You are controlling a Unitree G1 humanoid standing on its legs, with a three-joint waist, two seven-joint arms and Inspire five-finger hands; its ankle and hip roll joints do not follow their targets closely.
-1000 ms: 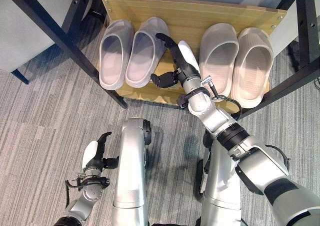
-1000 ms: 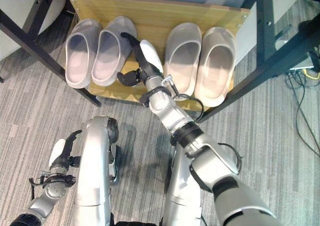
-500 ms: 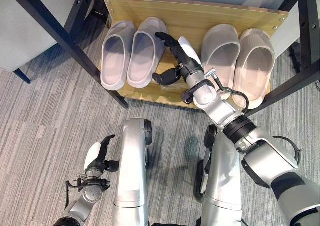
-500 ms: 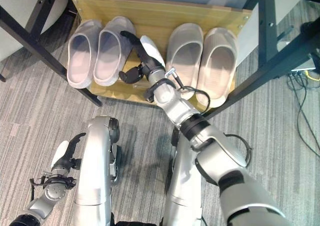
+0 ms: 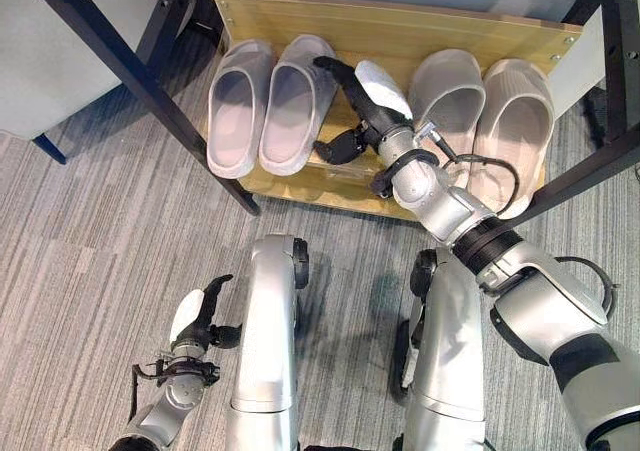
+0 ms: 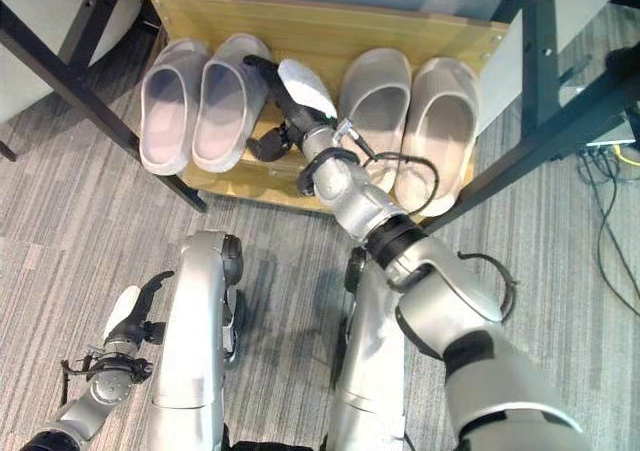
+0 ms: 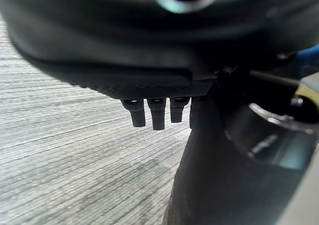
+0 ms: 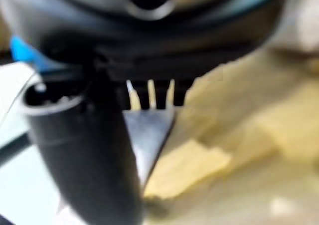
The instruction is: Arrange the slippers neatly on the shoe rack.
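Observation:
Two pale lavender slippers point(image 5: 235, 111) point(image 5: 295, 101) lie side by side on the left of the wooden shoe rack shelf point(image 5: 390, 26), toes toward the back. On the shelf's right lies a beige pair point(image 5: 447, 96) point(image 5: 515, 131), set the same way. My right hand point(image 5: 368, 119) reaches onto the shelf in the gap between the two pairs. Its fingers are stretched out and hold nothing, and its white cover is close beside the inner beige slipper. In the right wrist view the straight fingers point(image 8: 149, 93) point over the wood. My left hand point(image 5: 197, 316) hangs low over the carpet, fingers point(image 7: 152, 116) relaxed and empty.
Black metal frame bars point(image 5: 130, 71) point(image 5: 590, 166) slant past both ends of the shelf. Grey carpet point(image 5: 90, 241) covers the floor in front. Loose cables point(image 6: 610, 151) lie on the floor at the far right. A pale panel point(image 5: 60, 51) stands at the left.
My right hand has reached deeper onto the shelf and a little to the right, nearer the inner beige slipper. The slippers have not moved. The left hand stays low.

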